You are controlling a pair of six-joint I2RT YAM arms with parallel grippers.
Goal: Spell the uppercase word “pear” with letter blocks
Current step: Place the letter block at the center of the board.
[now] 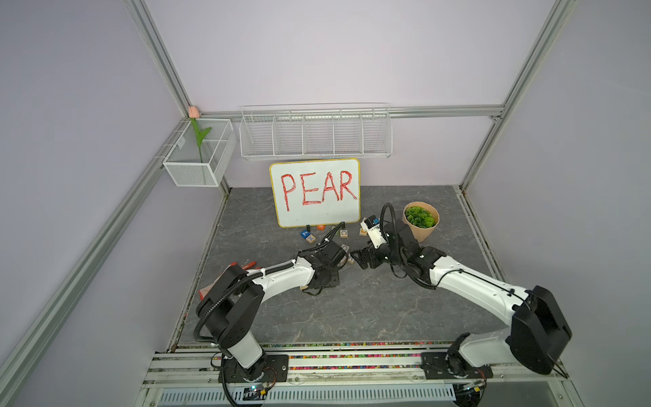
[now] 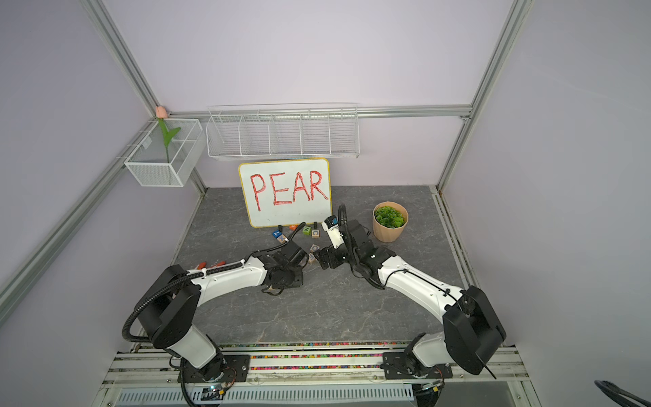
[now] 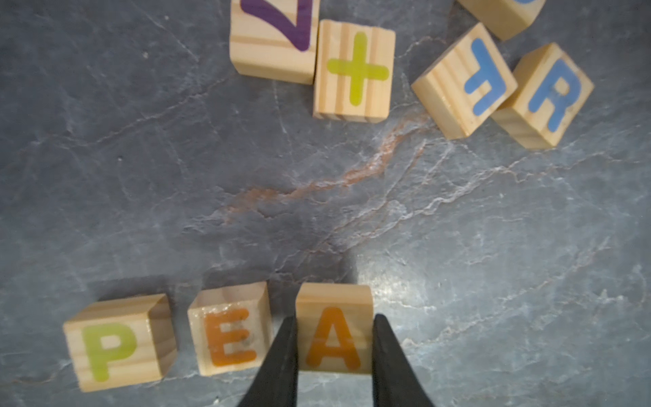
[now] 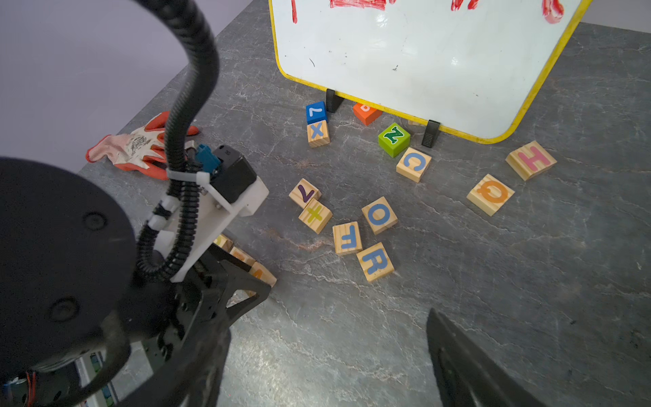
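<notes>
left hand [image 3: 335,317] pinching A [image 3: 334,347] from both sides, fingers [image 3: 387,352] pressing flat against it. A sitting on bench [image 3: 141,176] just beside E [image 3: 230,334], P [image 3: 116,347] next along, reading P-E-A. R [image 3: 549,95] lying well apart, touching F [image 3: 465,81]. right hand [image 4: 329,322] hanging wide open, holding nothing.

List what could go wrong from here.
1. The left tool grips the orange-A light-wood cube; its finger is close beside the orange-red-E wooden cube, so opening may nudge that.
2. The blue-R wooden cube touches the blue-F wooden cube; grasping it may drag both.
</notes>
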